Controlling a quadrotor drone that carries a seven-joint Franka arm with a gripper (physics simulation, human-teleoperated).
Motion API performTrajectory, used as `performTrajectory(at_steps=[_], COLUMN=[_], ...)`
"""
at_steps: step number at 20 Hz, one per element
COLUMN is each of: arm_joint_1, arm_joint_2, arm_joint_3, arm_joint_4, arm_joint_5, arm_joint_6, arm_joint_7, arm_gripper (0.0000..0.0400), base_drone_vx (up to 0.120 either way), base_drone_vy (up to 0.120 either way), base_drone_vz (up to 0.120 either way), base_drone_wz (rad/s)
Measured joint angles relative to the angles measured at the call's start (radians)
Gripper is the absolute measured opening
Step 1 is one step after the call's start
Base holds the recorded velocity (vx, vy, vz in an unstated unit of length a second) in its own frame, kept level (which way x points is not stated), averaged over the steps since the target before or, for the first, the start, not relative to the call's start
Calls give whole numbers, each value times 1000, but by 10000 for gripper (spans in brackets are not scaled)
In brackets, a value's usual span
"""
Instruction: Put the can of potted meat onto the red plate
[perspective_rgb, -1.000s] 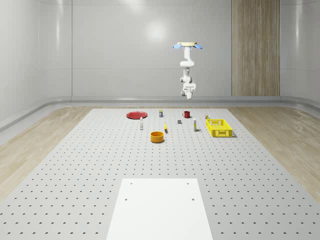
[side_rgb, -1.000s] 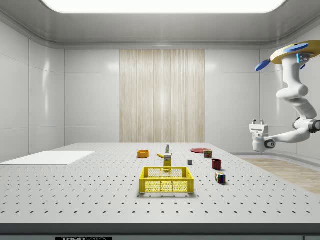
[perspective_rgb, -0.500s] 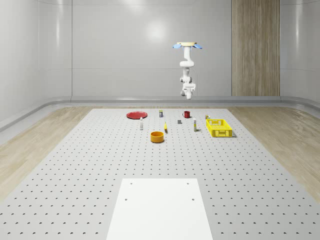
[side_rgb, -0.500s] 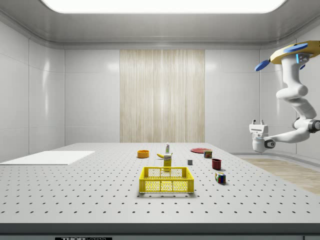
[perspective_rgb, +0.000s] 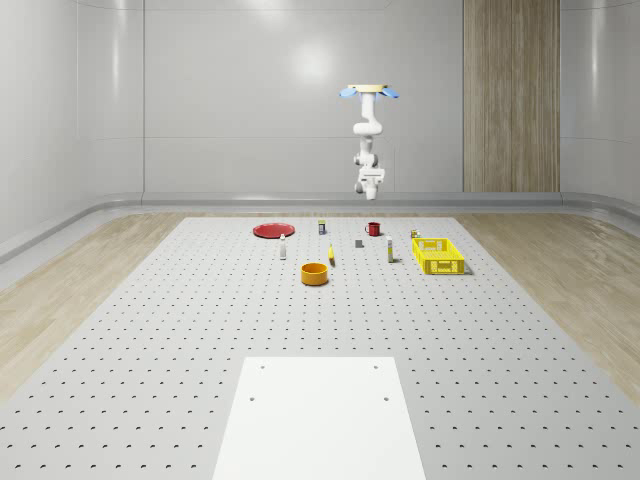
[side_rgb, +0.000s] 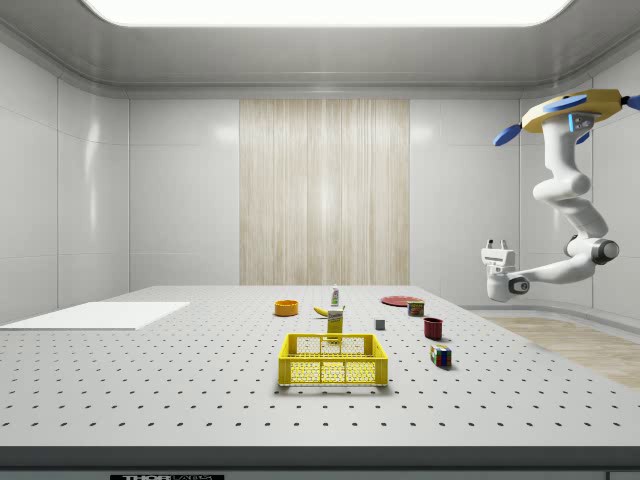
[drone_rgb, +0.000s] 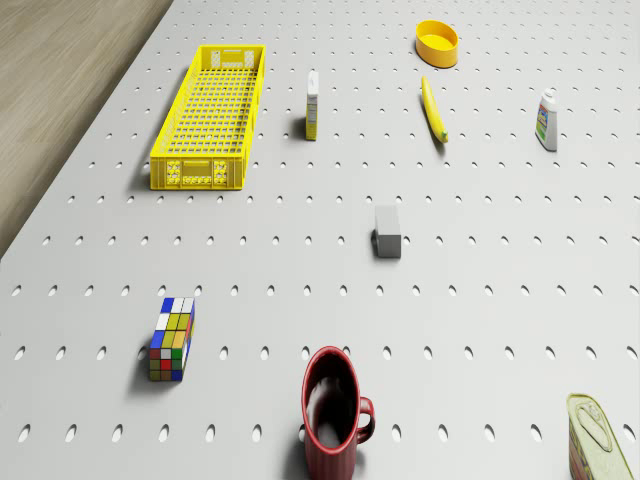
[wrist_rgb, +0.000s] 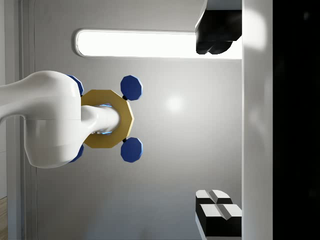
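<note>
The can of potted meat (perspective_rgb: 321, 227) stands on the tabletop (perspective_rgb: 200, 330), well below the pincer (perspective_rgb: 367, 185) and off to its side, toward the whole-scene view's left. It is untouched and not on the plate. In the drone view the can (drone_rgb: 600, 440) shows its pull-tab lid. The red plate (perspective_rgb: 272, 231) lies flat on the tabletop farther from the pincer on that same side, apart from the can.

The pincer (side_rgb: 497, 243) hangs in mid-air at the end of the bent arm (side_rgb: 565, 200), its fingers pointing upward at the ceiling. The wrist view shows the two fingertips (wrist_rgb: 217, 215) spread wide with nothing between them. The drone (side_rgb: 570, 105) hovers high above the pincer, over the tabletop's far end as the whole-scene view has it.

The nearest thing beneath the pincer is the red mug (drone_rgb: 333, 410), upright well apart from the can. Farther off lie a colour cube (drone_rgb: 172, 340) and a small grey block (drone_rgb: 387, 231). Beyond these are the yellow basket (drone_rgb: 210, 115), a small carton (drone_rgb: 312, 105), a banana (drone_rgb: 433, 110), a white bottle (drone_rgb: 547, 120) and an orange bowl (drone_rgb: 437, 42).
</note>
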Motion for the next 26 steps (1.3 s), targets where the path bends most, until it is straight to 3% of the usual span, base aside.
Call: performTrajectory(at_steps=[13, 17, 22, 26], arm_joint_1=[-15, -31, -74, -142], arm_joint_2=[-8, -11, -22, -46], arm_joint_3=[48, 101, 236, 431], arm_joint_4=[-9, -17, -56, -159], arm_joint_5=[-68, -141, -333, -625], arm_joint_6=[10, 15, 24, 38], arm_joint_7=[9, 19, 46, 96], arm_gripper=[400, 400, 400, 400], base_drone_vx=[120, 10, 0, 0], base_drone_vy=[-120, -120, -120, -120], base_drone_vz=[0, 0, 0, 0], base_drone_wz=[0, 0, 0, 0])
